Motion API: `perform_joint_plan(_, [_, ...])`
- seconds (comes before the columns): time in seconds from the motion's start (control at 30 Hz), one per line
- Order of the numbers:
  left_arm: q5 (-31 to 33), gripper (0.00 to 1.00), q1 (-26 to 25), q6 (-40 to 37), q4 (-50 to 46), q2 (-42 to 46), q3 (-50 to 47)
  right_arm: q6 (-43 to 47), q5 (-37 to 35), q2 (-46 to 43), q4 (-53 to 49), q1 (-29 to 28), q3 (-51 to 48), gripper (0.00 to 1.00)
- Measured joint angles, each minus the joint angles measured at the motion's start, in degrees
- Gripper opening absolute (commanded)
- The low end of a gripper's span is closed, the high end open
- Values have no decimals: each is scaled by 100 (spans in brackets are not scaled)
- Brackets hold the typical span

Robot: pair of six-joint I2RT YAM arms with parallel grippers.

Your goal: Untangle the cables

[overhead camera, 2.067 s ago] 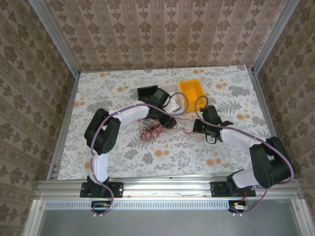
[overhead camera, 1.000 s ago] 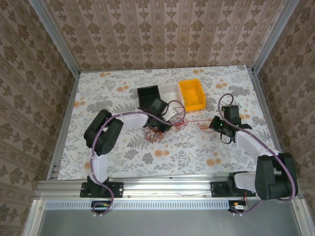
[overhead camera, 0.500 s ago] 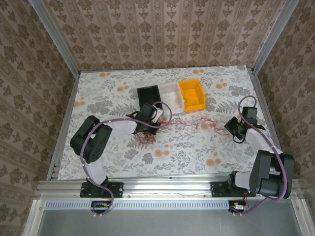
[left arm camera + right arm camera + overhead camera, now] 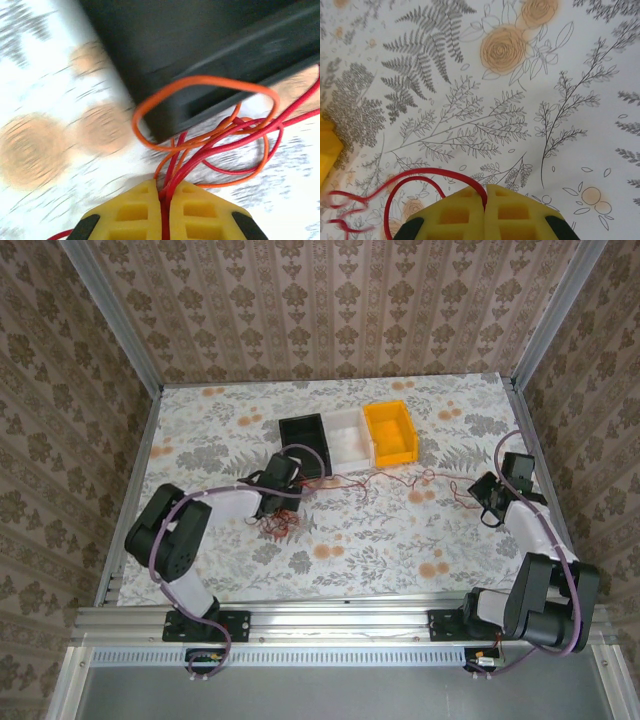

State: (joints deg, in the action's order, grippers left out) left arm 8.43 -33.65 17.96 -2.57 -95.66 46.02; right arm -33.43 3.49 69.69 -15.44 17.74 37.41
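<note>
Floral-patterned tabletop carries a black bin, a white bin and a yellow bin in a row at the back. The red cables lie in front of them as a small tangle, with one strand strung rightward. The left gripper has its jaws pressed together on a bundle of wires beside the black bin, while the right gripper, well apart to the right, pinches a single red wire.
</note>
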Motion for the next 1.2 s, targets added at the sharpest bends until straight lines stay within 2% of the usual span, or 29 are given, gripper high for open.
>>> perform_joint_plan(0.13, [319,0,566,610,24,533,-601,-33,-317,-256,-7,22,-15,0])
perform_joint_plan(0.23, [511,0,660,763,9,715,-780,-90,-452,-273,-4,81,-31,0])
perform_joint_plan(0.37, [601,0,433,627,17,713,-785,-129,-459,-273,2,98,-114,0])
perform_joint_plan(0.53, [308,0,-223,-24,52,455,-501,-129,-437,-358,17,-57,-138,0])
perform_joint_plan(0.67, [-409,0,-590,-452,114,140,-138,-92,-468,-726,72,-625,-120,0])
perform_joint_plan(0.83, [-1003,0,-723,-549,262,-269,354,96,-911,-1019,68,-1547,192,0])
perform_joint_plan(1.0, [-960,0,-885,-649,752,-214,256,358,-1416,-1071,205,-2006,509,0])
perform_joint_plan(1.2, [-393,0,-874,-577,1272,431,-426,520,-1626,-984,256,-2190,568,0])
